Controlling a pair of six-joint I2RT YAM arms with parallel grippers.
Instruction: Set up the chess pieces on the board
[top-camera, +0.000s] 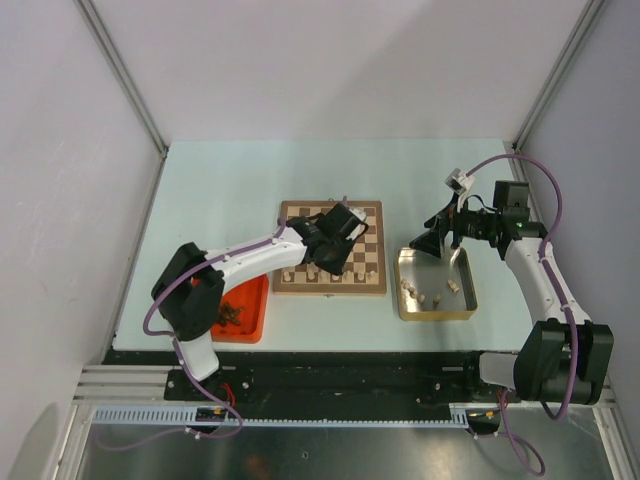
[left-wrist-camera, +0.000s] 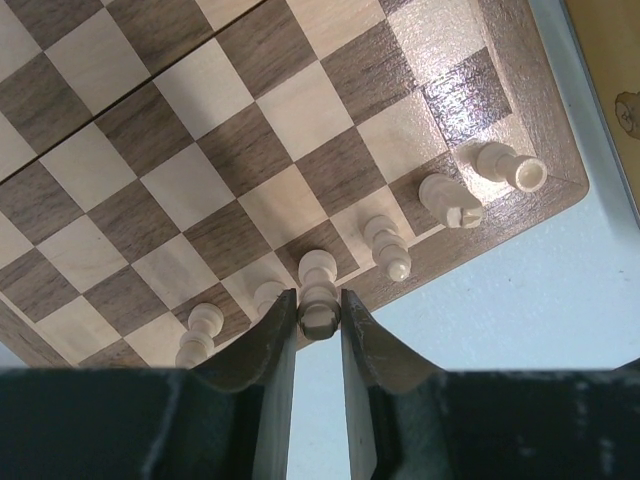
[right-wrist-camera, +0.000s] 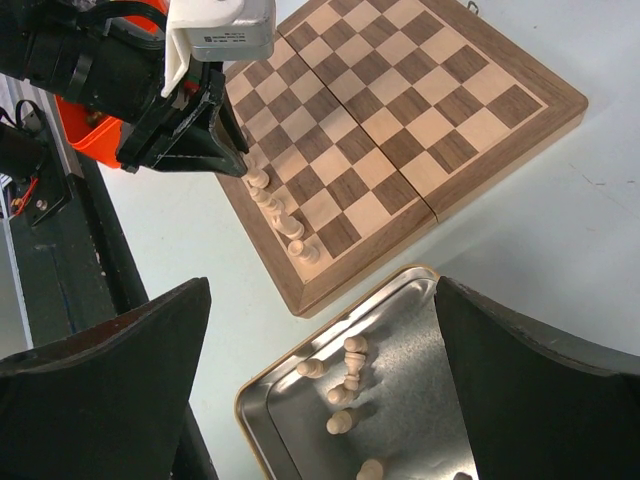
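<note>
The board (top-camera: 365, 215) lies mid-table, and a row of pale chess pieces (left-wrist-camera: 450, 200) stands along its near edge. My left gripper (left-wrist-camera: 318, 318) is shut on the top of one pale piece (left-wrist-camera: 318, 275) that stands upright in that row, another piece half hidden beside it. From the right wrist view, the left gripper (right-wrist-camera: 245, 170) is at the row's middle on the board (right-wrist-camera: 400, 110). My right gripper (right-wrist-camera: 325, 380) hangs wide open, holding nothing, over loose pale pieces (right-wrist-camera: 345, 385) in the gold tin (right-wrist-camera: 300, 345).
The gold tin (top-camera: 435, 317) sits just right of the board, holding several pale pieces (top-camera: 425, 293). A red tray (top-camera: 255, 300) with dark pieces (top-camera: 230, 315) lies left of the board, under the left arm. The table edge and a black rail run along the front.
</note>
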